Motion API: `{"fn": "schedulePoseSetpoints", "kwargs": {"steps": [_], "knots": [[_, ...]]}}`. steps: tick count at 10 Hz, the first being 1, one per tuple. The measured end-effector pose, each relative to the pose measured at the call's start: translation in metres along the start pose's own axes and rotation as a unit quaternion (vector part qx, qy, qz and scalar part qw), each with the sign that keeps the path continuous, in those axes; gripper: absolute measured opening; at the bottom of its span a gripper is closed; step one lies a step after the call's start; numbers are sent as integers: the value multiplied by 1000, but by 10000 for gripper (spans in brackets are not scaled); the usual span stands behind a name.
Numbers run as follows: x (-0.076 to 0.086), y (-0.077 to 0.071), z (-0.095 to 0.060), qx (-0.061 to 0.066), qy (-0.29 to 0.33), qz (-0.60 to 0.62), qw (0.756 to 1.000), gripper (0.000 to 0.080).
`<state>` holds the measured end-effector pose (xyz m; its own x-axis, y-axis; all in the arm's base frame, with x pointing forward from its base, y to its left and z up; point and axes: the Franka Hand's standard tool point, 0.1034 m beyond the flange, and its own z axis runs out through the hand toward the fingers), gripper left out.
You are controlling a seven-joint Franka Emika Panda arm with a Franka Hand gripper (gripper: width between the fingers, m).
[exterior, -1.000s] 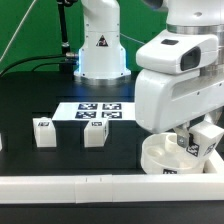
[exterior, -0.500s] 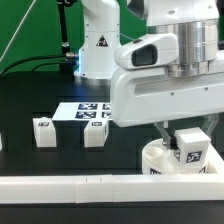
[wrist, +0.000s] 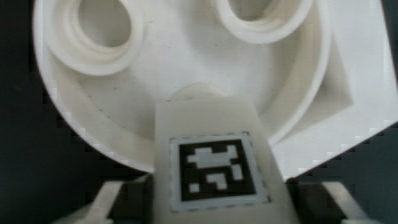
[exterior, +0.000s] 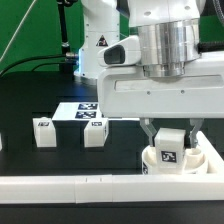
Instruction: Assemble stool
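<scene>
My gripper point(exterior: 170, 135) is shut on a white block leg point(exterior: 169, 146) with a black-and-white tag, held upright over the round white seat point(exterior: 152, 162) at the exterior view's right, next to the front wall. In the wrist view the leg point(wrist: 214, 150) sits between the fingers point(wrist: 121, 203), its end over the seat point(wrist: 125, 90) near two round holes. Two more tagged legs stand on the black table: one point(exterior: 43, 132) at the exterior view's left, one point(exterior: 94, 131) further right.
The marker board point(exterior: 85, 110) lies behind the two standing legs. A long white border wall point(exterior: 70, 186) runs along the front edge. The robot base point(exterior: 95, 50) stands at the back. A white object point(exterior: 1, 143) shows at the left edge.
The gripper has turned and shifted toward the exterior view's left with the leg, bringing it from tilted at the seat's right side to upright over the seat.
</scene>
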<state>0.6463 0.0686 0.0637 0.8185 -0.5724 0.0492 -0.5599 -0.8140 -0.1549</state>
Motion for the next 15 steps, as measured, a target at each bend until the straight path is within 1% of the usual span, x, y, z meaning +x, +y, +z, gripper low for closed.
{"fn": "schedulePoseSetpoints", "kwargs": {"steps": [3, 5, 6, 7, 8, 9, 10, 11, 12, 15], "knots": [[0, 6, -1, -3, 2, 77, 997, 344], [0, 6, -1, -3, 2, 74, 997, 344], [0, 6, 0, -3, 2, 73, 997, 525], [0, 6, -2, -2, 2, 69, 998, 611], [9, 8, -17, 8, 6, 44, 999, 611], [21, 18, -43, 22, 12, 27, 999, 642], [30, 31, -57, 31, 17, 24, 999, 647], [28, 32, -54, 30, 16, 30, 999, 647], [26, 29, -52, 29, 15, 25, 999, 649], [27, 29, -52, 29, 15, 25, 999, 649]]}}
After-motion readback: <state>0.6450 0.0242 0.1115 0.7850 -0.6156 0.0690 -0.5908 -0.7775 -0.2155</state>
